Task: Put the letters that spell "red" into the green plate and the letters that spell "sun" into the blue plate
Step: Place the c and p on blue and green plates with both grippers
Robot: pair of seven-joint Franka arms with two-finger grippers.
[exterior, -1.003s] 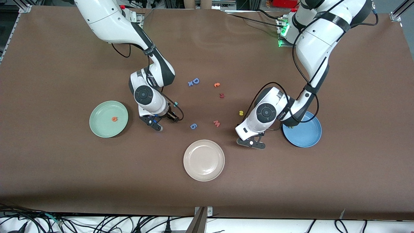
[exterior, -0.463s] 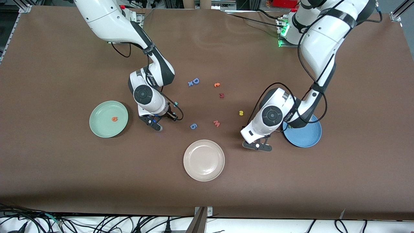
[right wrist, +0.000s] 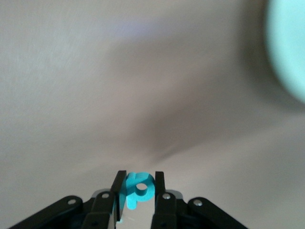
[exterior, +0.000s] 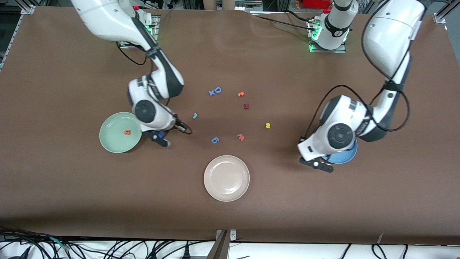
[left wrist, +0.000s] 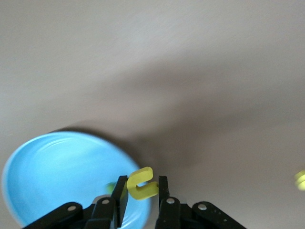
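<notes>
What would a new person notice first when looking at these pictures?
Both arms carry small foam letters. The left end effector pinches a yellow "u" at the edge of the blue plate, and the right end effector grips a teal "d" over the table beside the green plate, which already holds an orange "e".

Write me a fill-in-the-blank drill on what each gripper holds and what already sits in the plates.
1. The left gripper is shut on a yellow ____.
2. The right gripper is shut on a teal ____.
3. The orange e lies in the ____ plate.
4. The teal r lies on the ____, farther from the front camera than the white plate.

Missing words: u; d; green; table
</notes>
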